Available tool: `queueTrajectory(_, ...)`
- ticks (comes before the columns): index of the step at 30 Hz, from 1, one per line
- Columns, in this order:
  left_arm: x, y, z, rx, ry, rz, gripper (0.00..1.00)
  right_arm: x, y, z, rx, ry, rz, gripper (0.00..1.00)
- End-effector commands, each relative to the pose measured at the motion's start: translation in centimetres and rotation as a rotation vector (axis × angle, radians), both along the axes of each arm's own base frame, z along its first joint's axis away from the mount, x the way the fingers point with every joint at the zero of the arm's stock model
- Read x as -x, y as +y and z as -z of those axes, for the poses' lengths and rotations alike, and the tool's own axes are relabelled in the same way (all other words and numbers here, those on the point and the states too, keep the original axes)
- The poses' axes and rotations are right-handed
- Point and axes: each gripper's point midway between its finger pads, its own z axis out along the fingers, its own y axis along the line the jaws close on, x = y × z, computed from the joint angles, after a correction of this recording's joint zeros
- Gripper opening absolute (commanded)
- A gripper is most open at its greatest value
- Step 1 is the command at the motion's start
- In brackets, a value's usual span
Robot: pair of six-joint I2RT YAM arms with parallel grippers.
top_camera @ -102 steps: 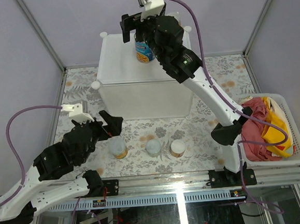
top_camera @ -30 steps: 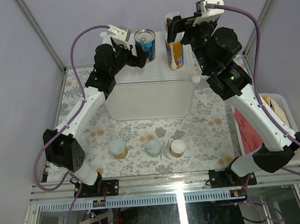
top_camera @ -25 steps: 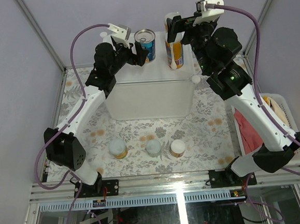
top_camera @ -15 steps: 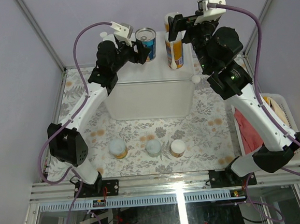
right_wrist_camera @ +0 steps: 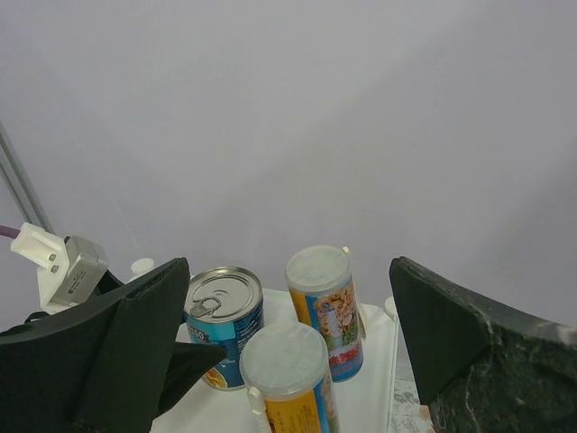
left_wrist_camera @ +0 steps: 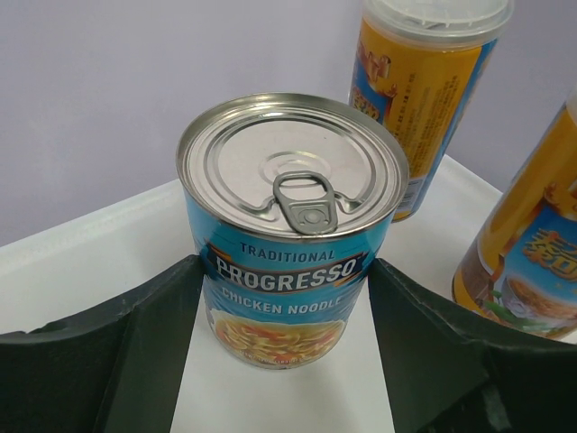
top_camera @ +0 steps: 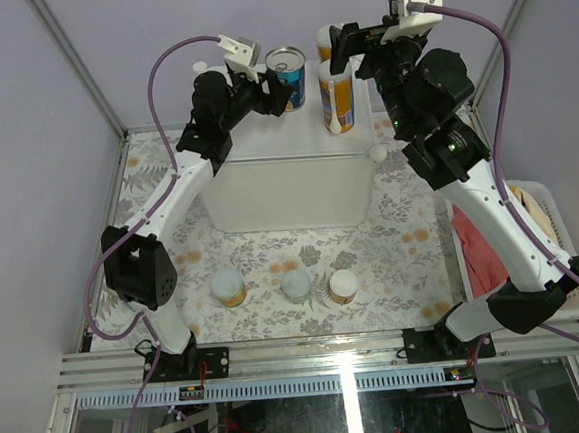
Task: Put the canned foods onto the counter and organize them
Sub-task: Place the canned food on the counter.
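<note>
The white counter [top_camera: 288, 192] carries three of the canned foods at its back. A blue-labelled tin [top_camera: 287, 76] [left_wrist_camera: 288, 262] stands upright on it, and my left gripper [top_camera: 274, 89] [left_wrist_camera: 284, 275] is shut on it, a black finger against each side. To its right are two tall yellow-orange cans with pale lids, one in front [top_camera: 337, 100] [right_wrist_camera: 287, 383] and one behind [top_camera: 327, 41] [right_wrist_camera: 326, 307]. My right gripper [top_camera: 354, 43] [right_wrist_camera: 288, 266] hangs wide open above them, holding nothing. Three short cans [top_camera: 228, 287] [top_camera: 296, 285] [top_camera: 343, 286] stand in a row on the patterned table.
A white slatted basket [top_camera: 567, 300] of red and yellow cloth sits at the right edge. Round white knobs [top_camera: 377, 152] mark the counter's corners. Purple walls and a metal frame close the back and sides.
My left gripper's jaws have narrowed onto the blue tin, and tin and gripper have edged slightly right and back. My right gripper has risen a little, still open.
</note>
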Motion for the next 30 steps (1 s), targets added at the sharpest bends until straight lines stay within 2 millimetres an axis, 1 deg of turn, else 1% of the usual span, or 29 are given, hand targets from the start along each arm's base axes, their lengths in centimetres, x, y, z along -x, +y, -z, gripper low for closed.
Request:
queueTrajectory(1, -1.1, 0.2, -3.2, 0.050, -0.103, -0.003, 0.70, 0.1, -0.4, -1.8, -0.043, -0.061, -0.006, 0.99)
queueTrajectory(19, -3.0, -0.7, -3.3, 0.085, -0.116, 0.010, 0.69, -0.9, -0.7, -1.8, -0.035, -0.059, -0.001, 1.00)
queueTrajectory(26, -3.6, -0.5, -3.3, 0.095, -0.114, 0.004, 0.70, -1.0, -0.8, -1.9, -0.035, -0.060, 0.001, 1.00)
queueTrajectory(28, -3.6, -0.4, -3.1, 0.103, -0.106, -0.003, 0.72, -1.1, -0.7, -1.9, -0.034, -0.059, 0.001, 0.99)
queueTrajectory(30, -3.4, 0.0, -3.3, 0.117, -0.101, -0.015, 0.81, -1.1, -0.7, -1.9, -0.037, -0.059, 0.000, 1.00)
